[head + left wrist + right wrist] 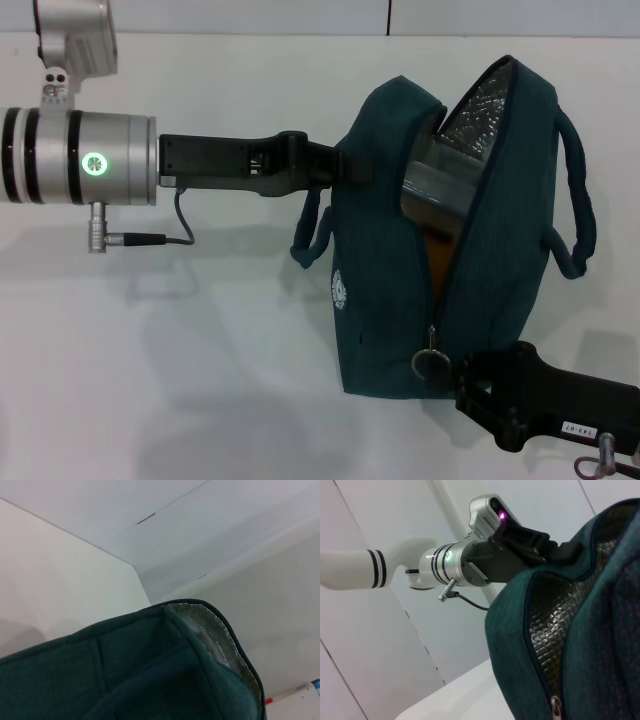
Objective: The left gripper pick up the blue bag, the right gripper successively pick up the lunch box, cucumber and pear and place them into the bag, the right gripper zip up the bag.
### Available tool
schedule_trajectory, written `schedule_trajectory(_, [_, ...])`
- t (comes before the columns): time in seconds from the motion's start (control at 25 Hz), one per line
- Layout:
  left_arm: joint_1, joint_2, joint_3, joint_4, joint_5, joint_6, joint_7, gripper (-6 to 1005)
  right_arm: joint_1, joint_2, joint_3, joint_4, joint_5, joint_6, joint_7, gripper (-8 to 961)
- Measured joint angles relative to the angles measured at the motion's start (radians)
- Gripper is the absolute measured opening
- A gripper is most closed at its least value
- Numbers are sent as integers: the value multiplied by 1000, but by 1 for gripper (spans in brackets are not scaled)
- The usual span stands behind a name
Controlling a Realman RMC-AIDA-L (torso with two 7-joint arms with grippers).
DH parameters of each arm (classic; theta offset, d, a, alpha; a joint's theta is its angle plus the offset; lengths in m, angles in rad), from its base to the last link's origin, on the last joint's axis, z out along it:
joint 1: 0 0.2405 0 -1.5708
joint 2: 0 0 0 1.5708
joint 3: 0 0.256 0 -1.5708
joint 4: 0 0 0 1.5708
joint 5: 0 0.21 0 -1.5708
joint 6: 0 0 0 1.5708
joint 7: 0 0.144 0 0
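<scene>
Left gripper [362, 168]: clamped on the top edge of the blue bag [380, 300] on its left side, holding the mouth open; arm reaches in level from the left.
Right gripper [462, 385]: at the near end of the bag, by the silver ring pull [428, 362] (whether its fingers pinch the pull cannot be told); arm enters from the lower right.
Blue bag: on the white table [150, 350], zipper mostly open.
Lunch box [435, 190]: inside the bag.

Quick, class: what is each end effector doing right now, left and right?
Left end effector: closed on the blue bag at its rim.
Right end effector: at the zipper pull; grip cannot be told.
</scene>
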Motion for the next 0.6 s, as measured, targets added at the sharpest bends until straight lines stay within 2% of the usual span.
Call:
schedule_trajectory(0.24, [-1,1,-1,0,0,-6,6,47,-3,-3,4,-1,0,-11,0,28])
schedule_trajectory(0.6, [2,2,-4,0,0,-19,14,48,-41,-12,116,17,2,-126,-6,19])
